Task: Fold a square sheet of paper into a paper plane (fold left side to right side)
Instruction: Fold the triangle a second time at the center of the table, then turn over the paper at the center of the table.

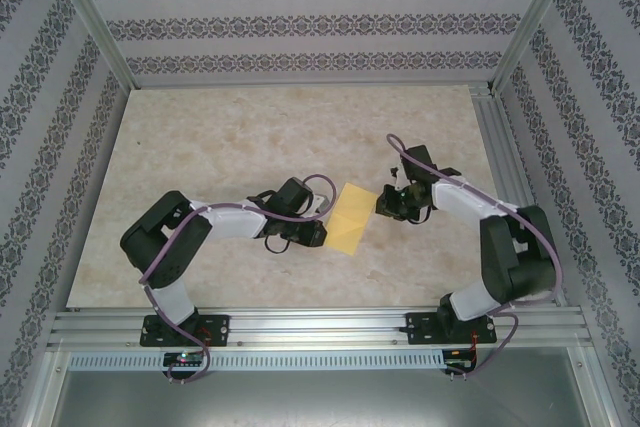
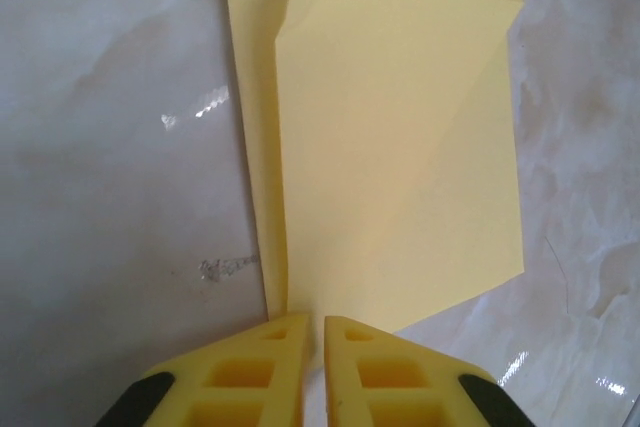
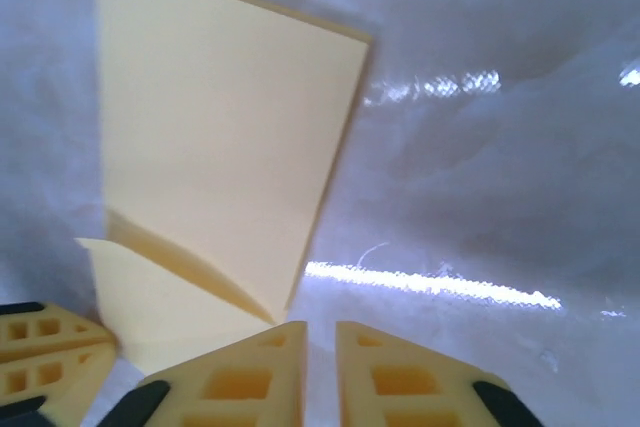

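Note:
The square sheet of paper (image 1: 350, 219) is pale yellow and lies folded over on the table between my two grippers. In the left wrist view the sheet of paper (image 2: 400, 147) has a top layer lifted slightly, with a diagonal crease. Its near corner ends right at the tips of my left gripper (image 2: 316, 322), whose jaws stand a narrow slit apart with nothing seen between them. In the right wrist view the paper (image 3: 220, 147) has its corner beside my right gripper (image 3: 320, 327), slightly open over bare table. No paper plane shape shows. From above, the left gripper (image 1: 322, 232) and right gripper (image 1: 383, 203) flank the paper.
The marbled tabletop (image 1: 250, 137) is walled by patterned panels and aluminium posts. A rail (image 1: 320, 327) with both arm bases runs along the near edge. The left gripper's yellow fingers (image 3: 45, 347) show at the bottom left of the right wrist view.

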